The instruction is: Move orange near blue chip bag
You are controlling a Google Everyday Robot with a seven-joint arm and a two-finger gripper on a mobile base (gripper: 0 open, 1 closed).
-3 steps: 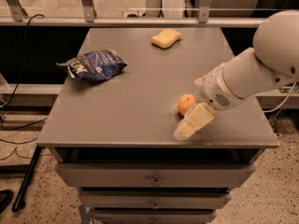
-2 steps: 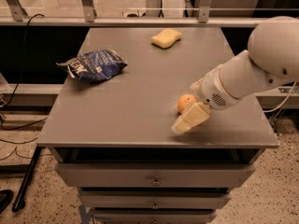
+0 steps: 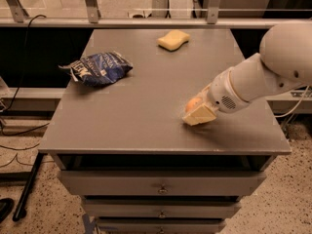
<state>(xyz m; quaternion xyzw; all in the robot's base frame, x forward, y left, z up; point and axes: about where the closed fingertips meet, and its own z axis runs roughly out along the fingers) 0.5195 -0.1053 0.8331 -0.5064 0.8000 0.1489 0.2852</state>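
Your gripper (image 3: 197,115) sits low over the grey cabinet top (image 3: 146,126), out toward its right side in the camera view and not far from the front edge. The white arm (image 3: 263,79) reaches in to it from the right.

The orange (image 3: 193,103) lies right at the gripper, tucked just behind its cream-coloured tip, so you see only part of the fruit. It touches or nearly touches the gripper; you cannot tell whether the gripper is open around it, closed on it, or simply beside it.

From the gripper, the blue chip bag (image 3: 100,68) lies well apart, far off to the left of the view and further back, crumpled, with its white lettering facing up. Bare tabletop lies between the 2.

The yellow sponge (image 3: 173,39) rests beyond the gripper, near the far edge of the top, apart from both the bag and the orange.

Below the gripper, under the front edge, you can see 1 drawer front (image 3: 161,182) and 2 more beneath it.
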